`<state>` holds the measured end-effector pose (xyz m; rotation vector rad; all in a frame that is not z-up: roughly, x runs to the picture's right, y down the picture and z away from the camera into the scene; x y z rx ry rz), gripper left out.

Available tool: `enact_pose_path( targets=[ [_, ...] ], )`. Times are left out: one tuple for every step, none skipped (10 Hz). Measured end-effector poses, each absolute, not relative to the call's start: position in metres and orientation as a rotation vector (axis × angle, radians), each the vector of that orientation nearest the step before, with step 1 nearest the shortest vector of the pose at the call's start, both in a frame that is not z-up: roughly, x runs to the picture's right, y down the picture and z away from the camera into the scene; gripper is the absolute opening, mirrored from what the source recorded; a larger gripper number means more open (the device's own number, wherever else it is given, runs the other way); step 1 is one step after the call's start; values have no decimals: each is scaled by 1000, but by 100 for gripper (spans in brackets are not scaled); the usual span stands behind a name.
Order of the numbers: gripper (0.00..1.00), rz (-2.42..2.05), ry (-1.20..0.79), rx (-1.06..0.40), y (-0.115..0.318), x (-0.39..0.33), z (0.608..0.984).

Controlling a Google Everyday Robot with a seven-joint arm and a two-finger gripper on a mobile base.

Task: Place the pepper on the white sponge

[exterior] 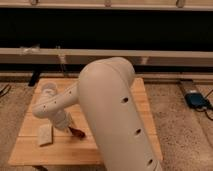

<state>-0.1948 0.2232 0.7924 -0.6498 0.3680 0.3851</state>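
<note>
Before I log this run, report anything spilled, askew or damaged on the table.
Nothing stands out. The white sponge lies flat on the wooden table, the pepper is beside it, at the gripper, and the translucent cup stands upright.

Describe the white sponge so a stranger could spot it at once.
On the wooden table, look near the front left corner. The white sponge lies left of the gripper and the dark-red pepper: the only flat, pale rectangular pad.

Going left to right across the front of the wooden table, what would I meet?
White sponge, pincer low over the table just right of it, pepper at the pincer's tip, robot's thick arm, blue device on the floor.
</note>
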Motion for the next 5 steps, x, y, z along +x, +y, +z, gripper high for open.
enact_pose_path(
  targets=[
    [9, 404, 360, -643, 215, -195, 786],
    [2, 419, 346, -633, 207, -199, 778],
    [0, 430, 329, -623, 201, -206, 769],
    [0, 439, 308, -616, 196, -216, 759],
    [0, 442, 292, -610, 193, -223, 751]
  ],
)
